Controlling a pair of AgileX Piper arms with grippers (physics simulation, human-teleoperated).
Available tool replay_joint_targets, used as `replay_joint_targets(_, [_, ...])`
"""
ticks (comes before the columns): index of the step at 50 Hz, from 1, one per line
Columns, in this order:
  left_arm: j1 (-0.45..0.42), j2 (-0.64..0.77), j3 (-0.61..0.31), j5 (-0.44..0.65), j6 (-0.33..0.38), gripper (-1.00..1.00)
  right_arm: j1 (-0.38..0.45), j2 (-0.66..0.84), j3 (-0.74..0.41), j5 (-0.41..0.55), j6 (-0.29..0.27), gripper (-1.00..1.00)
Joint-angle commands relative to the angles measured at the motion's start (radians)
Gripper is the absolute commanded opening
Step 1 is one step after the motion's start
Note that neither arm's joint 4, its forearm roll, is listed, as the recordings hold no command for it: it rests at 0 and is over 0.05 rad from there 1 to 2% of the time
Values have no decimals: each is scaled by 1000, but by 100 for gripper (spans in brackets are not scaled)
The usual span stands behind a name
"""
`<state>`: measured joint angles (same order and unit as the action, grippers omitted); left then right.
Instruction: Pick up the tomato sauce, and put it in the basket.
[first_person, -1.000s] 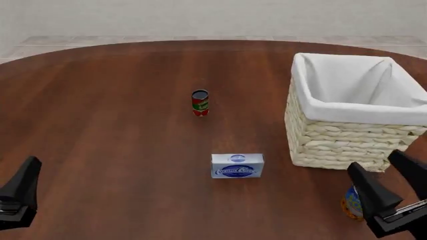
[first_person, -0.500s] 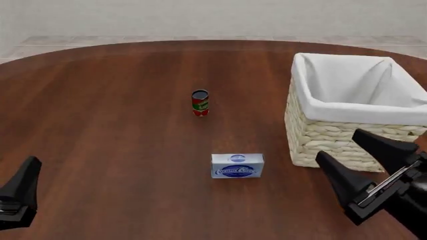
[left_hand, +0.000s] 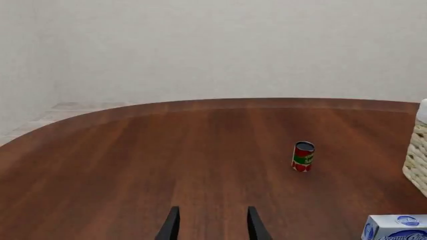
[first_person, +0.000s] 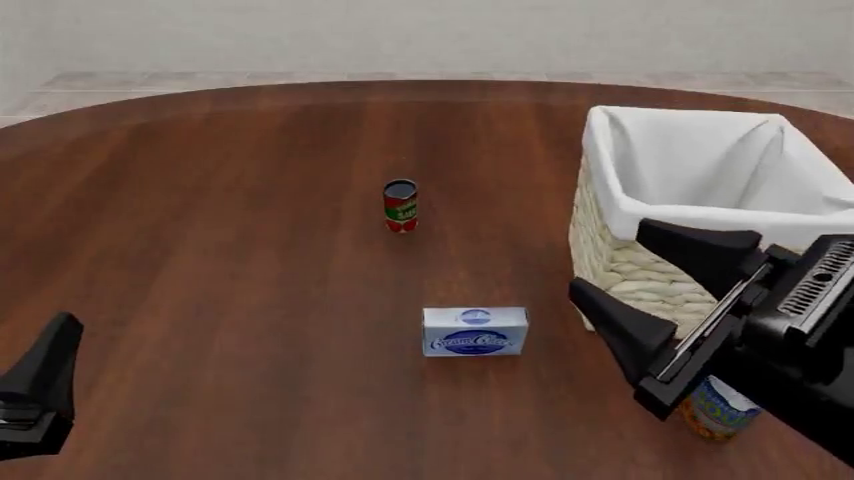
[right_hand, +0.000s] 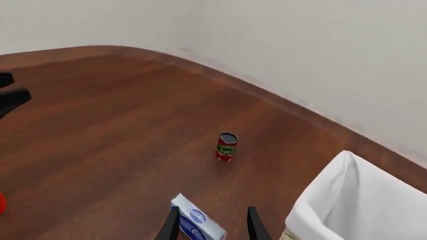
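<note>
Well ahead of the right tool (first_person: 674, 300), whose fingers stand apart and empty, the tomato sauce can (first_person: 400, 205) stands upright on the surface, likely light, rigid and slick, best gripped across its mid-label sides.

Plain room, round tabletop.
I saw a reddish-brown wooden tabletop (first_person: 240, 300), a bare pale wall (left_hand: 213, 45) and light tiled floor (first_person: 120, 85) behind.

Tomato sauce (first_person: 400, 205): small slim can, red label, green band, grey top, standing upright, well apart from the basket (first_person: 667, 250). Basket: large square cream wicker, white cloth lining, upright.
</note>
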<state>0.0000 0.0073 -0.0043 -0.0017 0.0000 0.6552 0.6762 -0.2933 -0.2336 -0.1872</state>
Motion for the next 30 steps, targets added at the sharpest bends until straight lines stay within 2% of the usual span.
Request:
replay_joint_targets(1, [0,0,0,0,0,100,36,93,-83,9,-42,100])
replay_joint_targets(8, [0,0,0,0,0,100,28,159,-149,23,-46,100])
replay_joint_targets(11, [0,0,0,0,0,100,14,174,-164,23,-99,100])
replay_joint_targets(12, [0,0,0,0,0,100,14,179,-183,40,-78,100])
replay_joint_targets(16, [0,0,0,0,0,100,-1,218,-238,79,-67,100])
replay_joint_targets(19, [0,0,0,0,0,100,-15,264,-273,90,-86,100])
replay_joint_targets(23, [0,0,0,0,0,100,-37,305,-350,126,-53,100])
replay_joint_targets(26, [0,0,0,0,0,100,-42,334,-382,137,-57,100])
replay_joint_targets(28, [0,0,0,0,0,100,-57,364,-418,149,-79,100])
replay_joint_targets(30, [0,0,0,0,0,100,-71,382,-458,170,-47,100])
